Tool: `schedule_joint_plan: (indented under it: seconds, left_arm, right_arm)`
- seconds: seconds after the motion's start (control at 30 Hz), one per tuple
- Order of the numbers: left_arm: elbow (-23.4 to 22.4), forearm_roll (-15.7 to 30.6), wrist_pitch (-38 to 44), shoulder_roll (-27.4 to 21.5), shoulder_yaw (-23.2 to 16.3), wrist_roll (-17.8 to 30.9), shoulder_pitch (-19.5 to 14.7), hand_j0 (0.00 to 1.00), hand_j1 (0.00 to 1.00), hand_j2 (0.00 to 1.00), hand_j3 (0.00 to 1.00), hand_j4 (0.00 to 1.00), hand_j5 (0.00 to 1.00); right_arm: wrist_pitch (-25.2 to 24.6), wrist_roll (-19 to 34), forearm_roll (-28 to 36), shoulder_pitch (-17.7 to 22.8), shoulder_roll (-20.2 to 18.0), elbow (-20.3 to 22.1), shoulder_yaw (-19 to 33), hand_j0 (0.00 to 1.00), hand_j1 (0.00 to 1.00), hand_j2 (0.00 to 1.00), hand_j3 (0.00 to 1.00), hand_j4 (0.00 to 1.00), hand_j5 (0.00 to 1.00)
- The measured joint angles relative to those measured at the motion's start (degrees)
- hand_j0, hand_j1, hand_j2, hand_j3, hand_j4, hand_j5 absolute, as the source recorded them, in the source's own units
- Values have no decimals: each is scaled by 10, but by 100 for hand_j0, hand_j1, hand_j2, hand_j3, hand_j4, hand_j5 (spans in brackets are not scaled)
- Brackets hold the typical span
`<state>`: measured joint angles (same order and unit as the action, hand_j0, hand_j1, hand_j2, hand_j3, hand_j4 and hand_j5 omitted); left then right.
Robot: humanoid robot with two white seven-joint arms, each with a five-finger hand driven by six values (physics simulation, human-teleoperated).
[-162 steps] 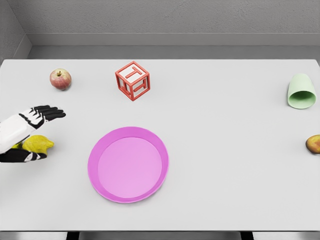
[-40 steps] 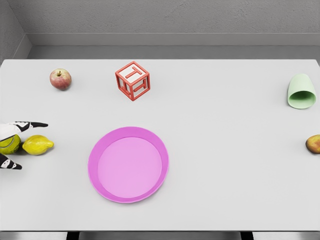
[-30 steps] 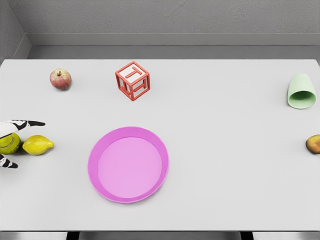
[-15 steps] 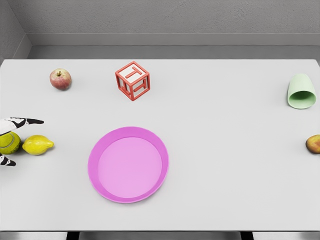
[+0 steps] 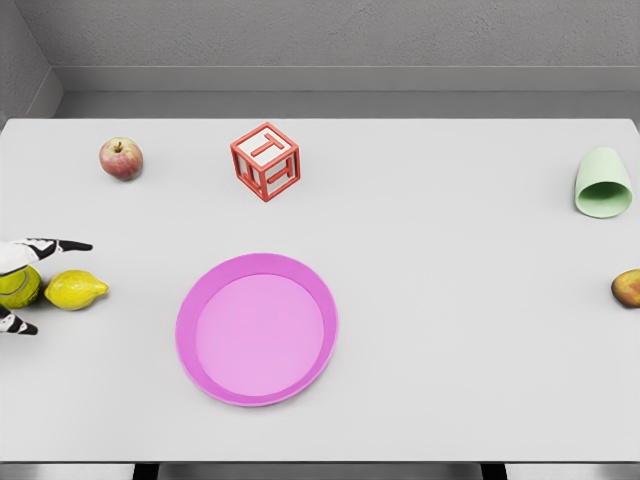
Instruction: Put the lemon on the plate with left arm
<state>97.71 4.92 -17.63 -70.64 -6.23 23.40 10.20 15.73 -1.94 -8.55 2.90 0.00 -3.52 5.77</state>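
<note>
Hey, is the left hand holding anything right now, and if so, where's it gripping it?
Nothing held, as far as shows. The left hand sits at the picture's left edge with fingers spread; the lemon lies on the table beside it, not on the plate.

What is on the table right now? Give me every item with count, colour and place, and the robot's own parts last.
lemon: 1, yellow, on the table near the left edge, left of the plate, not on it
ball: 1, yellow-green, at the left edge, beside the lemon, between the hand's fingers
plate: 1, pink-magenta, front centre-left, nothing on it
apple: 1, red, far left
letter cube: 1, red open frame, far centre-left
cup: 1, pale green, on its side, far right
fruit: 1, orange-red, cut off by the right edge
table: 1, white
left hand: 1, white and black, at the left edge, mostly out of frame, fingers spread either side of the ball
</note>
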Motion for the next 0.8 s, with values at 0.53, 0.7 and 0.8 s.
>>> schedule_joint_plan:
  seconds: [0.53,0.7,0.8]
  left_arm:
    - [-5,-12,19,25,-44,0,-51,100,100,100,100,100,100]
    - [-7,-11,20,25,-63,0,-68,100,100,100,100,100,100]
    - [-7,-11,20,26,-69,0,-69,100,100,100,100,100,100]
  right_arm:
    - [0,0,0,0,0,0,0,100,100,100,100,100,100]
    - [0,0,0,0,0,0,0,100,100,100,100,100,100]
    - [0,0,0,0,0,0,0,100,100,100,100,100,100]
